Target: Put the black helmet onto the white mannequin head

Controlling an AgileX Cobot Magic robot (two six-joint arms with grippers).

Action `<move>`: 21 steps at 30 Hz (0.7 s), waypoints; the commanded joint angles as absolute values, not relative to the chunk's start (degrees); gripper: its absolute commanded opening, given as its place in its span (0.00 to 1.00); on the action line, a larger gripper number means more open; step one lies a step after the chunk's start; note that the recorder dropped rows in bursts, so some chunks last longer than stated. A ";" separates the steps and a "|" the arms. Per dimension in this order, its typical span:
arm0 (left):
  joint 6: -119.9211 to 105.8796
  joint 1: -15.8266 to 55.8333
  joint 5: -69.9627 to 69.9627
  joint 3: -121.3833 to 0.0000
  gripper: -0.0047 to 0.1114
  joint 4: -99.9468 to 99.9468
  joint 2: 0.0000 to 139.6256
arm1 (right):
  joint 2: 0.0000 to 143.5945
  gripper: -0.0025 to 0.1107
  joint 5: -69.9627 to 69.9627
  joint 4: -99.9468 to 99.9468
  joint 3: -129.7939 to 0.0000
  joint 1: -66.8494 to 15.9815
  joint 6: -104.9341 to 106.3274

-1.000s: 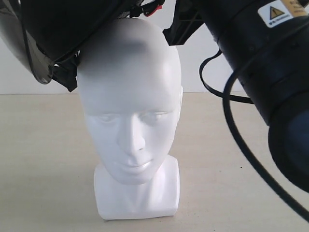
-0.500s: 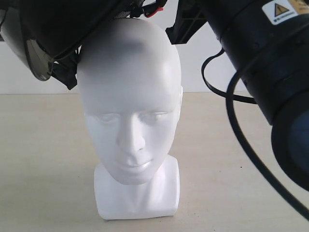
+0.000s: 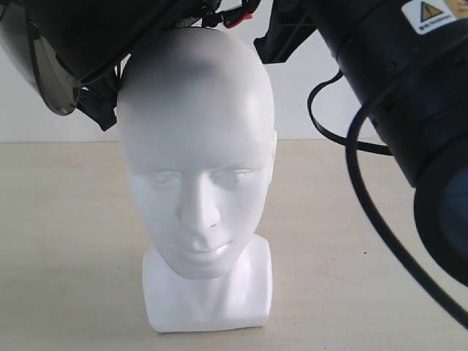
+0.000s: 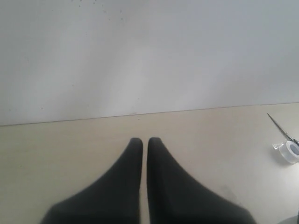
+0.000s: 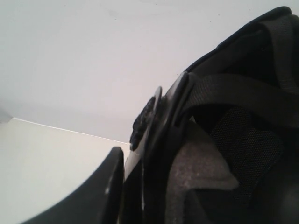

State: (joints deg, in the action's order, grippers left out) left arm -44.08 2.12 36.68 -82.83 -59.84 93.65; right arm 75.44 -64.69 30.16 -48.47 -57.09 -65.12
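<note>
The white mannequin head stands upright on the table, facing the exterior camera. The black helmet hangs tilted at the head's upper left, its rim touching the crown and its smoky visor pointing down-left. My right gripper is shut on the helmet; in the right wrist view one finger lies outside the shell, with the grey padding inside. My left gripper is shut on nothing, low over bare table, and can't be made out in the exterior view.
The bulky right arm and its looping cable fill the exterior view's right side. In the left wrist view a tape roll and scissors lie on the beige table near the white wall.
The right arm has crept up and to the right, carrying the helmet with it. The helmet has rotated a little, its visor lifting at the left. The mannequin head has stayed put.
</note>
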 commanded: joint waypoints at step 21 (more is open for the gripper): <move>-48.24 5.42 40.60 -85.32 0.08 -62.35 92.57 | 70.84 0.02 -52.11 28.86 -48.68 -56.46 -57.99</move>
